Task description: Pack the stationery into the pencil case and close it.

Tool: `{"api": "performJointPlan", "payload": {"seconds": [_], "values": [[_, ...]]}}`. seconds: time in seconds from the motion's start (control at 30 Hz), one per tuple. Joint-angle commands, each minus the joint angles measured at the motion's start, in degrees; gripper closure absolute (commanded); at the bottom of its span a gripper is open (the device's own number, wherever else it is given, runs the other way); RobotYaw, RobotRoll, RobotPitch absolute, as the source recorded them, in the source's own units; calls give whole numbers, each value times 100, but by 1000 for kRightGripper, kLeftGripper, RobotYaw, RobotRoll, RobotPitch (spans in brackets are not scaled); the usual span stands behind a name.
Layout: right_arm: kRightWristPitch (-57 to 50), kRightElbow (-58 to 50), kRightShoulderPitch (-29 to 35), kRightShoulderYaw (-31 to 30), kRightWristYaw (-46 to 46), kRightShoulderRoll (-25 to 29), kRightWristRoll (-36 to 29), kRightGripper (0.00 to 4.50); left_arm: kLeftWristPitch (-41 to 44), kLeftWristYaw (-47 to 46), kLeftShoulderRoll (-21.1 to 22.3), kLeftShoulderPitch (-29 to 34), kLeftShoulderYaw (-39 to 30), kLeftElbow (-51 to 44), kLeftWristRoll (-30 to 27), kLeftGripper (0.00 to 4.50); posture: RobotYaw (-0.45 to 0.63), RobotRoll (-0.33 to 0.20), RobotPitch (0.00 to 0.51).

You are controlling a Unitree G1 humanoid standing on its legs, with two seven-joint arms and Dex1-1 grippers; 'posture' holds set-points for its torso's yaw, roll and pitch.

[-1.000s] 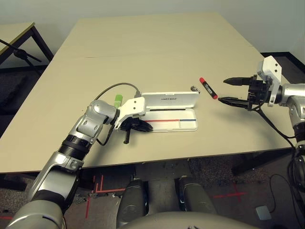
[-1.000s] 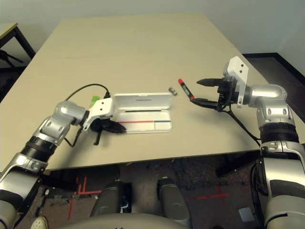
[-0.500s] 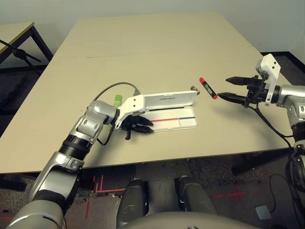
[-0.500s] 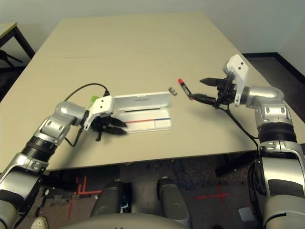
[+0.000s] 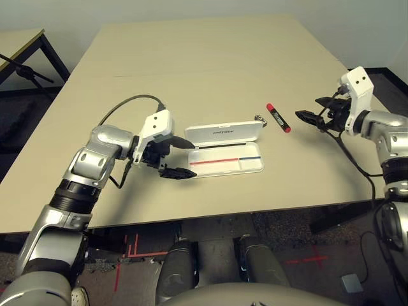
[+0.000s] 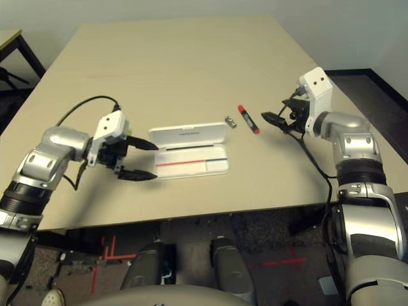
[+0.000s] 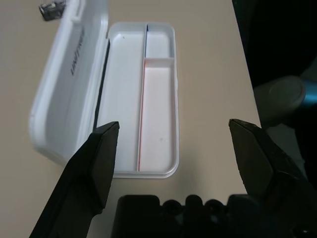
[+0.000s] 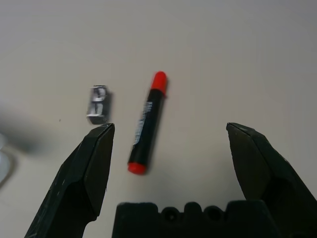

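Compared with a second ago, the left gripper [image 5: 173, 157] has been drawn back from the pencil case [image 5: 224, 150] toward nine o'clock and lifted; its jaws, then closed at the case's left end, are now spread wide with nothing between them. The lid, propped steeply upright earlier, is still seen at the same tilt. The right gripper [image 5: 310, 109] has been brought in toward the marker [image 5: 278, 117] and turned, its jaws spread wide as before and holding nothing.

Two beige tables are seen, one at the far left edge. On the other lies one white pencil case, open, near the front edge at about six o'clock of the tabletop, with one red and blue stripe along its tray and small dark print on the lid that is too small to be read. One red-and-black marker lies at the case's two o'clock, apart from it, with white lettering on its black barrel that cannot be made out. One small silver metal piece [image 5: 259, 118] lies between the marker and the lid's far right corner, just beside that corner.
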State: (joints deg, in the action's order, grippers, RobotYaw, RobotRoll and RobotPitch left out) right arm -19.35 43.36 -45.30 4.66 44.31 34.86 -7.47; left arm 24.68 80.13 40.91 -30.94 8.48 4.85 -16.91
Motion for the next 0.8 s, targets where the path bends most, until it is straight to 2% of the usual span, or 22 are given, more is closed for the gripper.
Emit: {"api": "performJointPlan", "payload": {"seconds": [0.03, 0.23, 0.4, 0.53, 0.77, 0.8], "values": [[-173, 424, -294, -92, -228, -284, 91, 0, -127, 105, 143, -4, -260, 128, -203, 36, -45, 0, 76], [-112, 1220, -737, -228, -730, -721, 360, 0, -108, 18, 169, 79, -375, 63, -252, 36, -40, 0, 71], [-31, 1470, -857, -213, -794, -775, 434, 0, -110, 19, 176, 100, -385, 26, -267, 36, -40, 0, 71], [175, 2158, -1086, -213, -1290, -951, 618, 0, 63, -42, 263, 304, -456, -424, -390, 36, -4, 0, 64], [340, 2586, -1172, -208, -1331, -1037, 755, 0, 214, -196, 342, 400, -502, -674, -557, 36, 5, 0, 64], [325, 2628, -1175, -201, -1312, -1064, 759, 181, 235, -219, 345, 408, -508, -691, -579, 9, 5, 0, 63]]}}
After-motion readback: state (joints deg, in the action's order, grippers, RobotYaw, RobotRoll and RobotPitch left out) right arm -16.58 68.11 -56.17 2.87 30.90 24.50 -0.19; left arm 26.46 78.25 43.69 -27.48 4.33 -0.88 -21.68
